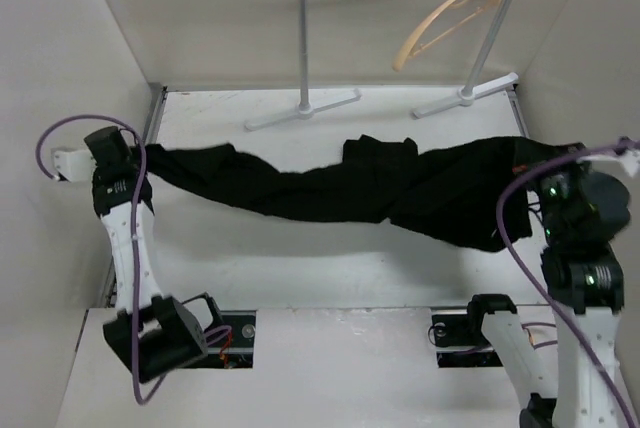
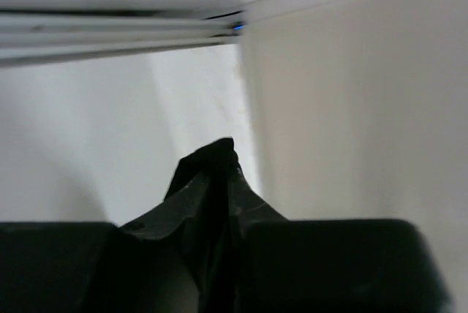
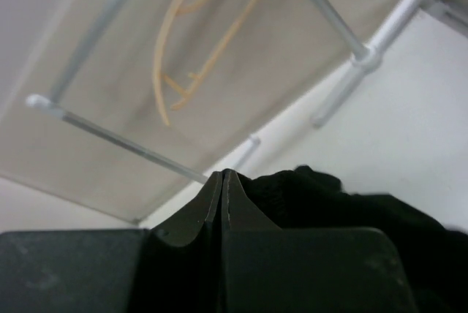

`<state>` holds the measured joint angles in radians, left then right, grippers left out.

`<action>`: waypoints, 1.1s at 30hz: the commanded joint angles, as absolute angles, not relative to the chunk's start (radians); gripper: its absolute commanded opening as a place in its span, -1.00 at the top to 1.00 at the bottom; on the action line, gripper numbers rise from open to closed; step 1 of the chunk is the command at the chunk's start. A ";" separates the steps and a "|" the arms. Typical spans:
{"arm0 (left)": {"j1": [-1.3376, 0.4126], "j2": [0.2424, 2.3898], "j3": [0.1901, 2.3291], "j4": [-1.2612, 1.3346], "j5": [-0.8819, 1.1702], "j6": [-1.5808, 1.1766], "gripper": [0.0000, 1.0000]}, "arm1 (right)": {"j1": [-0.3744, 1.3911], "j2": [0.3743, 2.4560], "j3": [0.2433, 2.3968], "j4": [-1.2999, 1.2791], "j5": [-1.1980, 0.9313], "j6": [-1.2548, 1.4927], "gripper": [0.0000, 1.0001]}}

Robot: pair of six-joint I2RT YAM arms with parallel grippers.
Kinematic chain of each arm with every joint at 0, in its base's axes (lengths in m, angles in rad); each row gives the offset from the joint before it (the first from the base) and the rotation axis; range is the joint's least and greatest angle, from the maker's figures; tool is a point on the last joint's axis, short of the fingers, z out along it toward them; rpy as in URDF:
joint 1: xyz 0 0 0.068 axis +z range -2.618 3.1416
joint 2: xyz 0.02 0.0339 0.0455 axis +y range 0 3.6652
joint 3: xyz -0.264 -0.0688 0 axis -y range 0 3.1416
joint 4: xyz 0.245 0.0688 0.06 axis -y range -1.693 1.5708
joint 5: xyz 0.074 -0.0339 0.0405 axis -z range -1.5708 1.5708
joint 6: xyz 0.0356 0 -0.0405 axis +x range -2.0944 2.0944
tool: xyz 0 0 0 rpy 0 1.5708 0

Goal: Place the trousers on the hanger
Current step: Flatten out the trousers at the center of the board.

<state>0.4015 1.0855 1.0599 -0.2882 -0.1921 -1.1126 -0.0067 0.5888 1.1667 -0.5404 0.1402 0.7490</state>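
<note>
The black trousers [image 1: 330, 188] hang stretched in a sagging band across the table between my two grippers. My left gripper [image 1: 148, 156] is shut on their left end, and black cloth [image 2: 219, 181] shows pinched between its fingers. My right gripper [image 1: 530, 180] is shut on their right end; its jaws meet tightly, with bunched cloth [image 3: 329, 203] just to their right. The light tan hanger [image 1: 448, 16] hangs by its hook from the white rail at the back right, above and behind the trousers. It also shows in the right wrist view [image 3: 172, 50].
The white rail stand [image 1: 303, 38] rises at the back on two posts with flat feet [image 1: 300, 108] on the table. Beige walls close in on the left, back and right. Purple cables loop beside both arms.
</note>
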 commanded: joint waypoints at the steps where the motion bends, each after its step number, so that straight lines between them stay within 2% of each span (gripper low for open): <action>1: 0.420 1.273 0.951 -0.318 -0.163 -1.132 0.63 | -0.019 0.780 1.060 -0.490 0.129 0.747 0.95; 4: 0.450 1.452 1.008 -0.288 -0.026 -1.065 0.21 | -0.050 0.932 1.042 -0.407 0.062 0.756 0.97; 6: 0.447 1.454 1.019 -0.295 -0.008 -1.037 -0.11 | -0.062 0.969 1.034 -0.367 0.052 0.772 0.97; 8: 0.417 1.390 0.993 -0.307 -0.049 -0.984 -0.25 | -0.064 0.979 1.037 -0.364 0.044 0.773 0.97; 10: 0.375 1.309 0.947 -0.310 -0.118 -0.931 -0.26 | -0.061 0.977 1.039 -0.364 0.049 0.767 0.97; 13: 0.234 1.247 0.893 -0.346 -0.170 -0.838 -0.10 | -0.044 0.974 1.029 -0.370 0.043 0.769 0.96; 15: 0.119 1.255 0.874 -0.371 -0.182 -0.793 -0.11 | -0.018 0.970 1.016 -0.370 0.044 0.770 0.96; 17: 0.023 1.269 0.861 -0.391 -0.198 -0.764 -0.21 | -0.007 0.963 1.008 -0.374 0.048 0.765 0.96; 19: -0.027 1.287 0.858 -0.432 -0.239 -0.750 -0.22 | -0.007 0.954 0.999 -0.379 0.041 0.764 0.95; 24: -0.064 1.342 0.856 -0.469 -0.327 -0.707 -0.09 | -0.002 0.925 0.983 -0.396 0.032 0.764 0.94; 27: -0.082 1.377 0.851 -0.448 -0.374 -0.698 -0.12 | -0.001 0.916 0.971 -0.400 0.025 0.764 0.94; 32: -0.082 1.457 0.864 -0.367 -0.313 -0.698 -0.10 | 0.004 0.914 0.957 -0.397 0.020 0.765 0.94; 33: -0.084 1.466 0.868 -0.347 -0.304 -0.699 -0.04 | 0.007 0.914 0.957 -0.394 0.020 0.765 0.94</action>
<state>-0.0780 1.4494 0.8558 -0.3985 -0.3061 -0.7170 -0.0093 0.9298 0.9611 -0.4412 0.0360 0.7612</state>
